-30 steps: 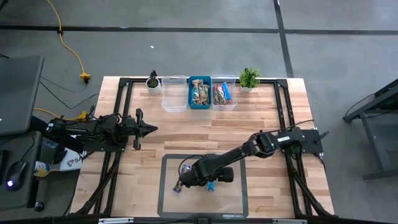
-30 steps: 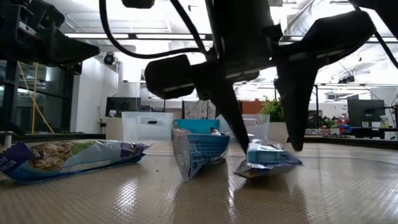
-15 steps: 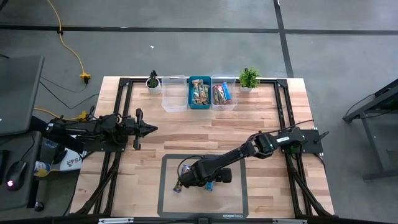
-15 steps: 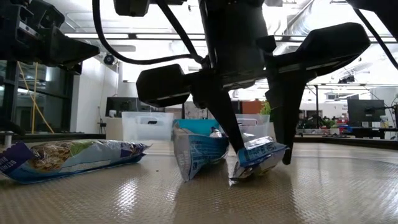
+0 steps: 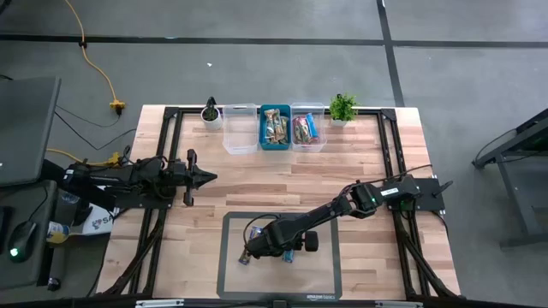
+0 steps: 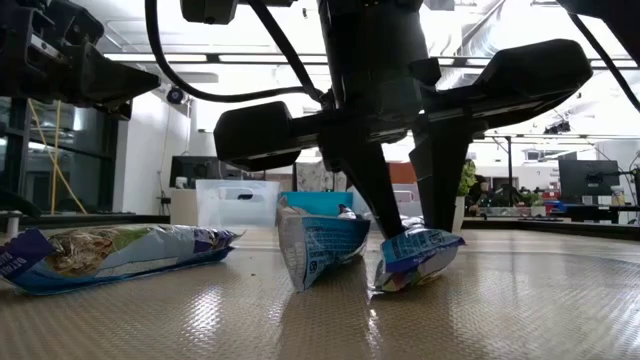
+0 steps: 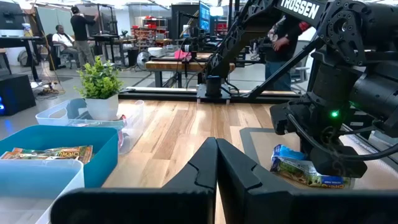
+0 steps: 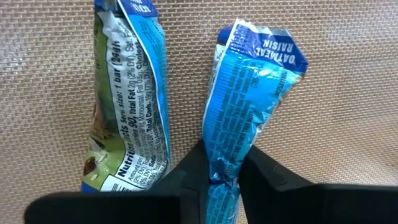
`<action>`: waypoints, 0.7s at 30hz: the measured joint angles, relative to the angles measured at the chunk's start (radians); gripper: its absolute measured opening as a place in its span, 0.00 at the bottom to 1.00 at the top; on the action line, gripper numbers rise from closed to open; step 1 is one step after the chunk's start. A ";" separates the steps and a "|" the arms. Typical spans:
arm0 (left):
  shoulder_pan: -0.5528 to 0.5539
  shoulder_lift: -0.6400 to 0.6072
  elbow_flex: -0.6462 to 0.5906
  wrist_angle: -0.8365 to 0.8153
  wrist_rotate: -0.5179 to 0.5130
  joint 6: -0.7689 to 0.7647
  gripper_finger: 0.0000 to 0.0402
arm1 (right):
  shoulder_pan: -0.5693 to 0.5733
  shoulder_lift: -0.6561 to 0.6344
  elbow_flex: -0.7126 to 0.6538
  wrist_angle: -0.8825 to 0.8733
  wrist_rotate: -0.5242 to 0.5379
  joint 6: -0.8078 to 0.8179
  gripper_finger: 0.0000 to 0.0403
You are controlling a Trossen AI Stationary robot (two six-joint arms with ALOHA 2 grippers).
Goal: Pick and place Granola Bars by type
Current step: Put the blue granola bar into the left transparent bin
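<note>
Three granola bars in blue wrappers lie on the grey mat (image 5: 321, 274) near the table's front edge. My right gripper (image 6: 405, 228) stands over the mat and is shut on the rightmost one, a blue bar (image 6: 418, 254) printed "Oatmeal Raisin" (image 8: 249, 74). A second blue bar (image 8: 127, 93) lies just beside it, and a third (image 6: 110, 250) lies farther off. My left gripper (image 5: 208, 177) waits shut above the table's left side, touching nothing. My right gripper pinches the blue bar's two long edges (image 8: 219, 163) between its two fingers, where the wrapper is squeezed narrow. The fingers (image 6: 380, 205) come from above, pointing down, and lie across the bar. The bar sits tilted, one end (image 6: 385, 282) on the mat and the other raised.
Three bins stand in a row at the far edge: a clear one (image 5: 240, 128), a blue one (image 5: 275, 127) holding bars, and a clear one (image 5: 308, 127) holding bars. A small potted plant (image 5: 343, 107) stands at either end of the row. Bare wood lies between the mat and the bins.
My right gripper has shut on the rightmost blue bar, which lay flat between its open fingers a second ago. The wrapper has been squeezed in, and the bar has tipped up on one end.
</note>
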 joint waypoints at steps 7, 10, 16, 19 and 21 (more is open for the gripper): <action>0.000 0.000 0.000 0.000 0.000 0.000 0.00 | 0.000 -0.003 0.000 -0.001 -0.005 -0.012 0.11; 0.000 0.000 0.000 0.000 0.000 0.000 0.00 | 0.000 -0.005 0.000 -0.001 -0.006 -0.017 0.10; 0.000 0.000 0.000 0.000 0.000 0.000 0.00 | 0.001 -0.026 -0.001 -0.008 -0.021 -0.018 0.09; 0.000 0.000 0.000 0.000 0.000 0.000 0.00 | 0.005 -0.047 0.000 -0.016 -0.020 -0.023 0.08; 0.000 0.000 0.000 0.000 0.000 0.000 0.00 | 0.004 -0.058 0.000 -0.023 -0.011 -0.027 0.08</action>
